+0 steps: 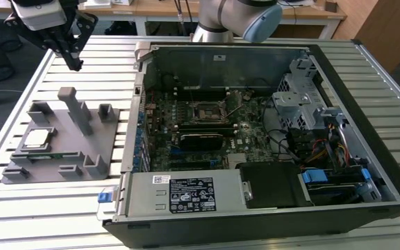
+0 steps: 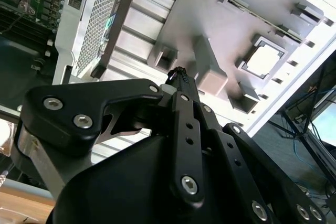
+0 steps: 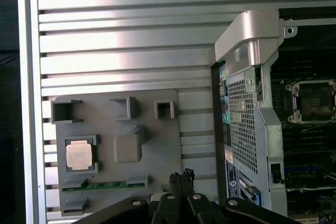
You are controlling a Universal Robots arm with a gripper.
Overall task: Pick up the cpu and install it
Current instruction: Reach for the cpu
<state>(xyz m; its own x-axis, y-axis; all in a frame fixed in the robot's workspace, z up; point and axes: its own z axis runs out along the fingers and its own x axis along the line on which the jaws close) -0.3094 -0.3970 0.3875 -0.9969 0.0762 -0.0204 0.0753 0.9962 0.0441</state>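
Slatted aluminium surface with wooden desks behind it. An open PC case is parked on it, hogging the exterior view from the centre out to 3 o'clock. Over at 9 o'clock there's a grey plastic tray, and the cpu lies flat in a square recess on it, silvery lid up, not picked up yet. A green memory stick is slotted in just beside it, at its 6 o'clock.

The jaws are up at 11 o'clock, well above the tray, pressed together to a point and carrying nothing. The bit that matters: from the jaws, the cpu sits at roughly 7 o'clock in the exterior view and lower down, near but clearly apart. It's square, so there's no long axis to fuss over, and its edges run parallel to the tray's. The empty motherboard socket is way off at about 3 o'clock from the cpu, inside the case.
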